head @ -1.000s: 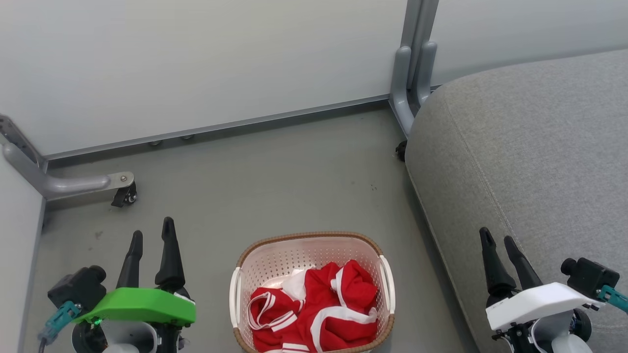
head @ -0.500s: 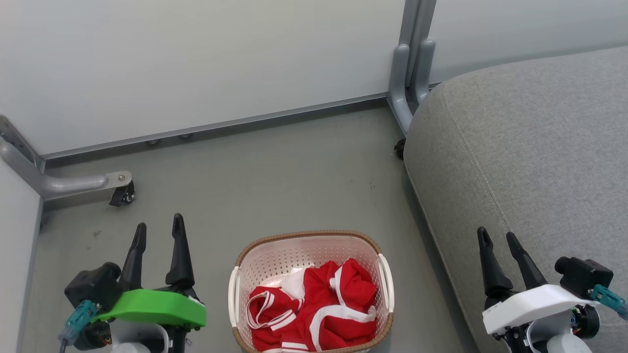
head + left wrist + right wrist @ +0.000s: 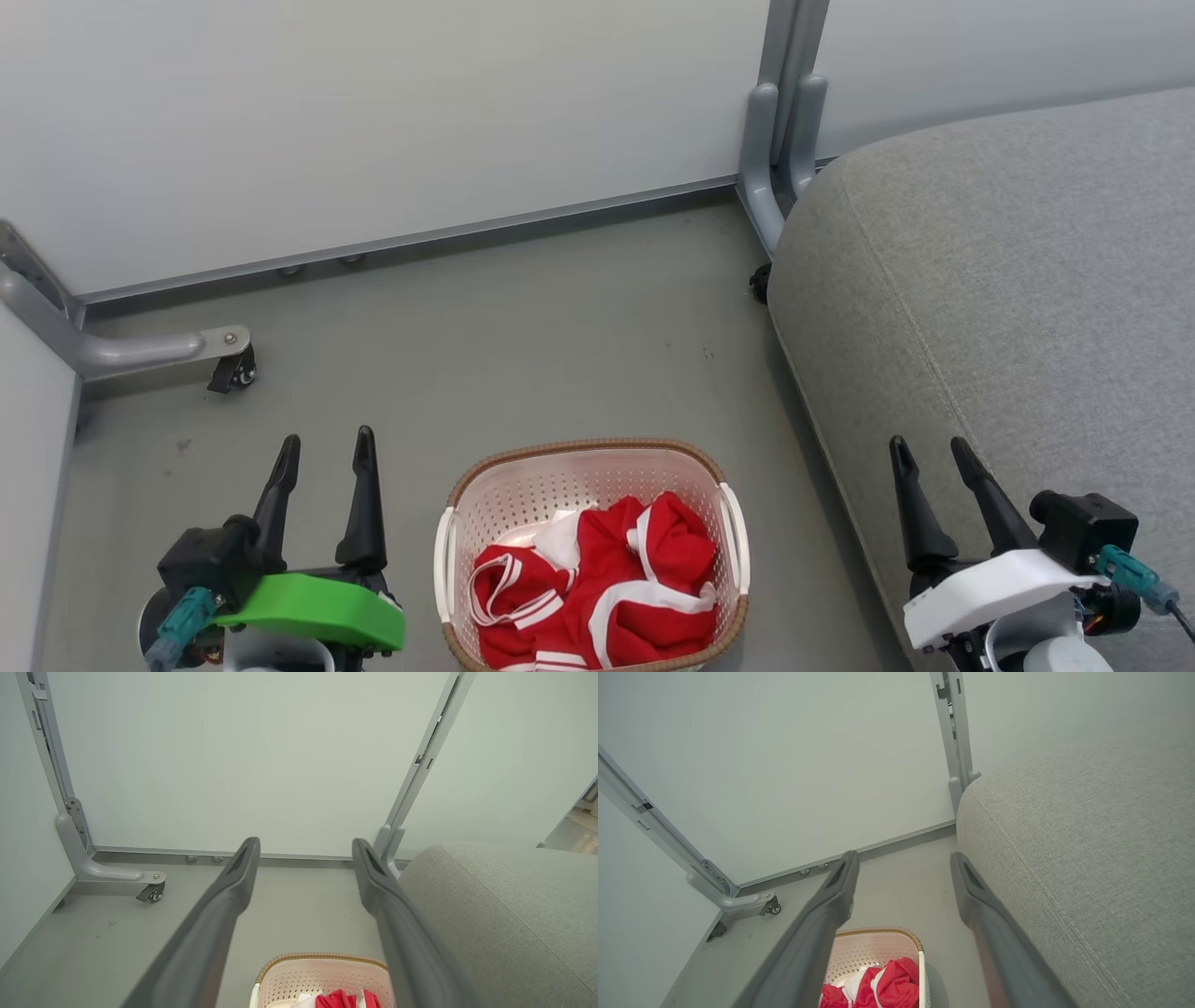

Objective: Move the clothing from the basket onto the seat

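the clothing (image 3: 607,588), crumpled bright red soft fabric with white stripes and trim, lies inside the basket (image 3: 588,446). the basket is a cream-white perforated plastic tub of rounded-rectangle form with a brown woven-look rim and two white side handles, standing on the smooth grey floor (image 3: 523,327) just beside the seat (image 3: 1008,280), a large grey woven-fabric cushion with rounded edges and a stitched seam. the left gripper (image 3: 328,437), green-covered, and the right gripper (image 3: 929,443), white-covered, each show two long tapered dark fingers spread apart, empty.
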